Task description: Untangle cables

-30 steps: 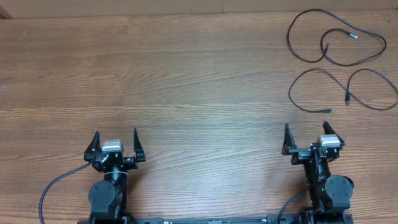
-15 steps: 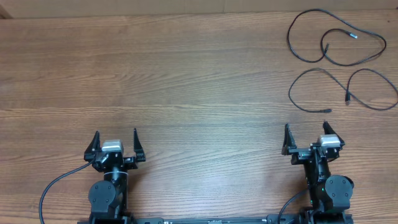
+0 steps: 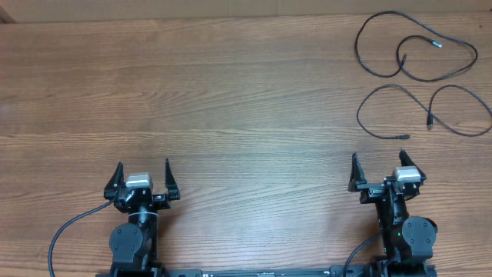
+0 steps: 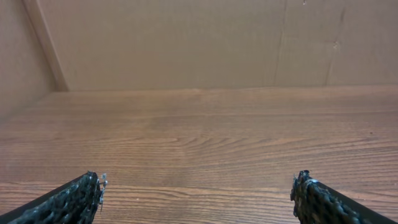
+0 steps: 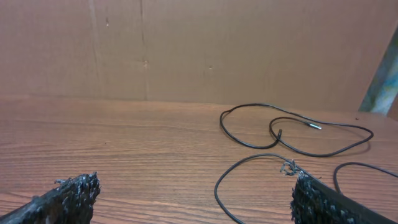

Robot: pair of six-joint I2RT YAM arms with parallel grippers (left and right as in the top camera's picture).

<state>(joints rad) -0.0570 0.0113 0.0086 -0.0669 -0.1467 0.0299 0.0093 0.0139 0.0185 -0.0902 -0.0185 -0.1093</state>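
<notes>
At the near edge of the brown wood-grain counter [image 3: 231, 92], the left claw [image 3: 143, 165] and the right claw [image 3: 377, 156] both stand with jaws spread wide and nothing between them, exactly as a second ago. Neither arm has shifted, and nothing on the counter has shifted either.

The two thin black cables with small plug ends lie at the far right. The far cable [image 3: 357, 48] curls in a loose loop that crosses itself. The near cable [image 3: 358, 115] bends in open curves just beside it, its right side reaching the picture's edge. From overhead the two cords appear apart, not touching. The right wrist view shows both ahead of the right claw, well apart from its fingertips; the left wrist view shows only bare wood.

With no motion under way, this reads as a pause: either the work has not begun or the cords are already separated, and I cannot tell which. No container of any kind is in view.
</notes>
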